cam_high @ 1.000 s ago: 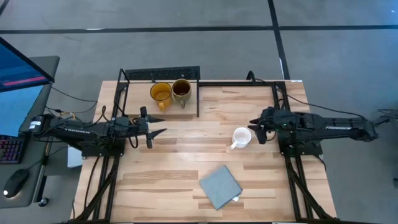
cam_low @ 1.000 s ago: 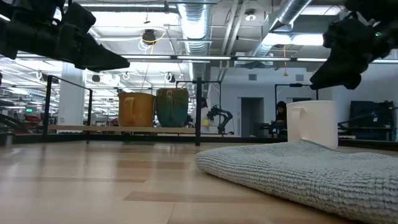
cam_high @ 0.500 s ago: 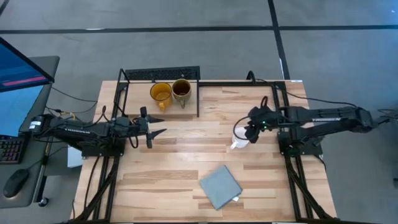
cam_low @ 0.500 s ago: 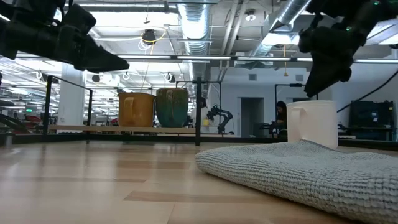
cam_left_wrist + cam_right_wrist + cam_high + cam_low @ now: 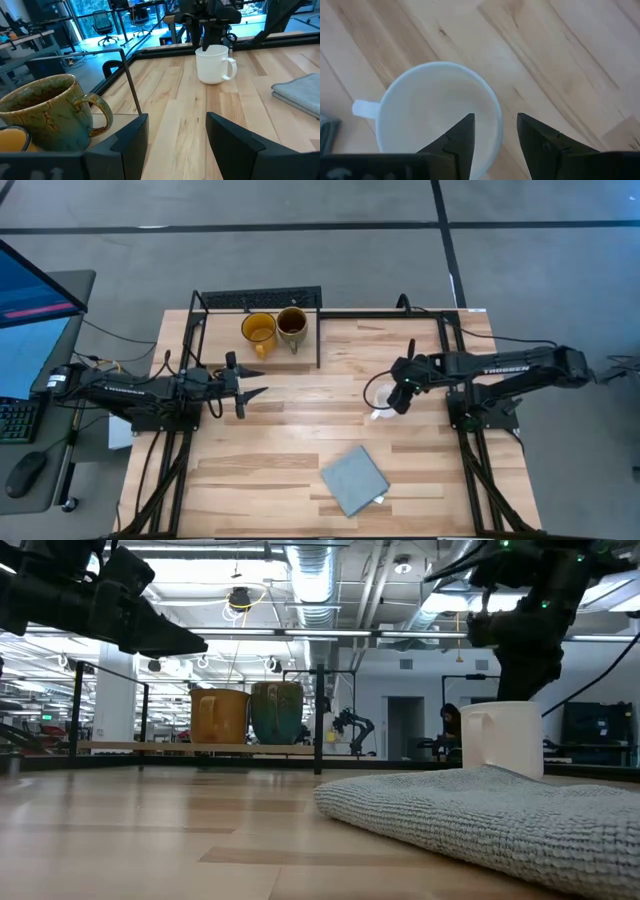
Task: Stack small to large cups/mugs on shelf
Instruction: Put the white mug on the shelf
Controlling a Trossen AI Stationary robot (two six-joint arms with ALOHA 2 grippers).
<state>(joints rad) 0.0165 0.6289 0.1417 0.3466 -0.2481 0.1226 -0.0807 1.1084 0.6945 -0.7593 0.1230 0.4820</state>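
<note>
The small white mug (image 5: 380,401) stands upright on the tabletop right of centre; it also shows in the low view (image 5: 503,738) and the left wrist view (image 5: 214,64). My right gripper (image 5: 495,137) is open and points down just above its rim, one finger over the hollow, one outside the wall. I cannot see it touch. The yellow-orange mug (image 5: 258,330) and the olive-brown mug (image 5: 291,325) stand side by side on the shelf (image 5: 215,342) at the far left. My left gripper (image 5: 250,381) is open and empty, near the shelf's front edge.
A folded grey cloth (image 5: 354,479) lies on the tabletop toward the near edge, in front of the white mug. The shelf's black frame post (image 5: 319,340) stands at its right end, between the shelf mugs and the white mug.
My right gripper has gone toward the table's left edge, from beside the white mug to over it, and has tipped from a slant to pointing more steeply down. The white mug has stayed where it was.
</note>
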